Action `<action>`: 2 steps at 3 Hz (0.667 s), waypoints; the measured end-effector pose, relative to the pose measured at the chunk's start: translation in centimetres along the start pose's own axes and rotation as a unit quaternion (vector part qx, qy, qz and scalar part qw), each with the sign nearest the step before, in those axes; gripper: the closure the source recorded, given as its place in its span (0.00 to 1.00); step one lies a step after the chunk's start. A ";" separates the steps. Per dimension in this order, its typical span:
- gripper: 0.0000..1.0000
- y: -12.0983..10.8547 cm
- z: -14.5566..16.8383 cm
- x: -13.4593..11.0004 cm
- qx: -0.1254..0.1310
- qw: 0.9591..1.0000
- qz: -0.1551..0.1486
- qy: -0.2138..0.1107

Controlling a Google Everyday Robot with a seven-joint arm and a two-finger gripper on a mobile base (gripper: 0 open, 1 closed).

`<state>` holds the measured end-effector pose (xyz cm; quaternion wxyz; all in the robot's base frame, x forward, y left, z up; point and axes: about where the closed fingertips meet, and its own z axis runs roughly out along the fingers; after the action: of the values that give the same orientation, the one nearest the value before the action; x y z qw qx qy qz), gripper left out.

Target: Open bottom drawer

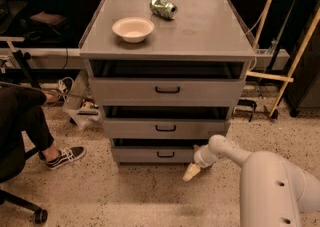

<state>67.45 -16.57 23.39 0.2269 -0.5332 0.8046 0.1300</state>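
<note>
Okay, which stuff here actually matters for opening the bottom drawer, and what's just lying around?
Part of the job:
- bottom drawer, with its black handle
- gripper, low near the floor at that drawer's right end

Just lying about:
- bowl and crushed can on the cabinet top
- top drawer, middle drawer
- seated person's shoe
</note>
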 end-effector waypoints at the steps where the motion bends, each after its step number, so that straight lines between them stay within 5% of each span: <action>1: 0.00 0.2 0.1 0.0 -0.002 1.000 0.000 0.000; 2: 0.00 -1.5 2.8 -0.5 0.014 1.000 0.014 -0.003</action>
<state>69.57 -15.51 21.24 0.2351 -0.5184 0.8129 0.1235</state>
